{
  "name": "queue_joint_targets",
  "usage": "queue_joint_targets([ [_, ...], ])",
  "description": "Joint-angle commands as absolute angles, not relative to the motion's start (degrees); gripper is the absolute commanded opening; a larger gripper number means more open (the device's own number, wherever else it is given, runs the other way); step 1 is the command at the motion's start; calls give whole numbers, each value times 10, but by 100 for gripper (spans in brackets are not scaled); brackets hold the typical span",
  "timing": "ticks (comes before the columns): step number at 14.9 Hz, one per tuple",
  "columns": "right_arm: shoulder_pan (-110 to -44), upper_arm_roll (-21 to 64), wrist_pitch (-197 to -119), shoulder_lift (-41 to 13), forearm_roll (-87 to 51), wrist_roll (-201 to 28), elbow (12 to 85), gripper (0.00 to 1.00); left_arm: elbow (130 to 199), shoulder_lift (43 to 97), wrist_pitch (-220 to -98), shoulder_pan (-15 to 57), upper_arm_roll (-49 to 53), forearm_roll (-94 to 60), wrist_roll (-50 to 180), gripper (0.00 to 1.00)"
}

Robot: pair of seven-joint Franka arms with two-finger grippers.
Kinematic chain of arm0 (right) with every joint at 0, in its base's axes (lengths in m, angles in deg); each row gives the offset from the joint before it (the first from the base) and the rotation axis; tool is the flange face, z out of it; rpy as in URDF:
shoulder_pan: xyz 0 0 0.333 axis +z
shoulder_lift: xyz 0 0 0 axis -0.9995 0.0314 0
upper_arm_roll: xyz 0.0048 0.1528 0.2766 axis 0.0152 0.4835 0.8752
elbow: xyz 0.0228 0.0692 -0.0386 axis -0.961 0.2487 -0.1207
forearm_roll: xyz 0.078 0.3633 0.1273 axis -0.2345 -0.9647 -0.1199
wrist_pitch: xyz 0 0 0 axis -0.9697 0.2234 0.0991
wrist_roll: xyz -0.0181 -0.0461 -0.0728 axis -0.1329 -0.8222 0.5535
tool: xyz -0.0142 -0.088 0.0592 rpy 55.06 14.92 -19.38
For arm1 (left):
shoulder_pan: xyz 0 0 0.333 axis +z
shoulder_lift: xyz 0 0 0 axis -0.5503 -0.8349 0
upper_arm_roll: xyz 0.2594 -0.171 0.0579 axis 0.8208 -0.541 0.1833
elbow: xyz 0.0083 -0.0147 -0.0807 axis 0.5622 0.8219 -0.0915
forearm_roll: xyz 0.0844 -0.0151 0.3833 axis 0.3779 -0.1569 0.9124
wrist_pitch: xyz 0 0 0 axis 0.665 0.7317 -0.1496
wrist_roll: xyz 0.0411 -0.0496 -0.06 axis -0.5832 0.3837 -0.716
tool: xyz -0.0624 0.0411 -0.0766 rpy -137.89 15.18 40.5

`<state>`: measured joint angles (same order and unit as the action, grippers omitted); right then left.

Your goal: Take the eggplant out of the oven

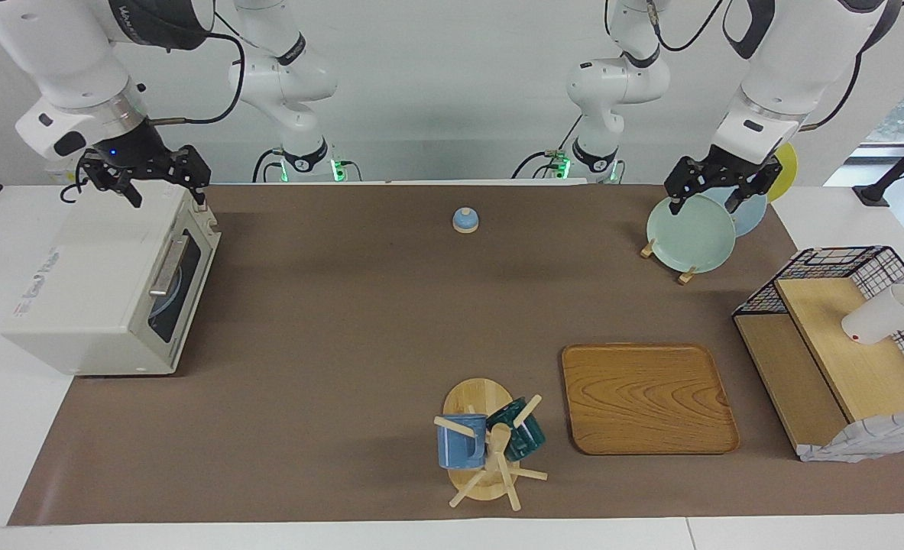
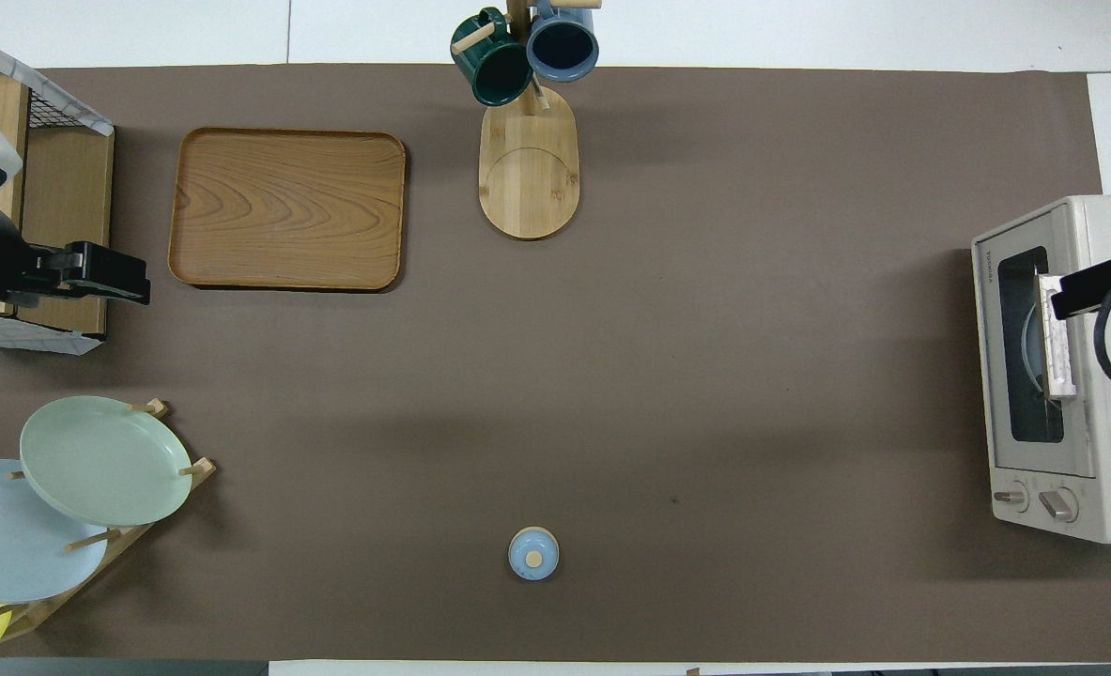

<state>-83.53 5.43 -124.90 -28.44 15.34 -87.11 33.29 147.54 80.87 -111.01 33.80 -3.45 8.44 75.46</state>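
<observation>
Brown-matted bench (image 1: 345,321) against a white wall. Oven (image 1: 108,283), door closed, stands at the right arm's end; eggplant not visible. Right claw (image 1: 165,187) hangs released, empty, over the oven. Left claw (image 1: 707,197) waits released beside the plate rack (image 1: 688,233).

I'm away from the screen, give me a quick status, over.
Right gripper open over the oven, door shut. Left gripper open beside the plate rack, waiting. Eggplant not visible. Nothing blocking the oven door.
</observation>
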Motion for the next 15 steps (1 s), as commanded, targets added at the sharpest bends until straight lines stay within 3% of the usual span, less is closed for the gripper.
queue_joint_targets([
  [1,-842,57,-1241,-288,146,-866,329,100,1481,815,-1104,344,-35,76,762,100],
  [13,-843,60,-1244,-300,137,-875,354,100,1481,815,-1104,344,-35,76,762,100],
  [15,-837,60,-1270,-309,149,-867,382,2,1481,815,-1104,344,-35,76,762,100],
])
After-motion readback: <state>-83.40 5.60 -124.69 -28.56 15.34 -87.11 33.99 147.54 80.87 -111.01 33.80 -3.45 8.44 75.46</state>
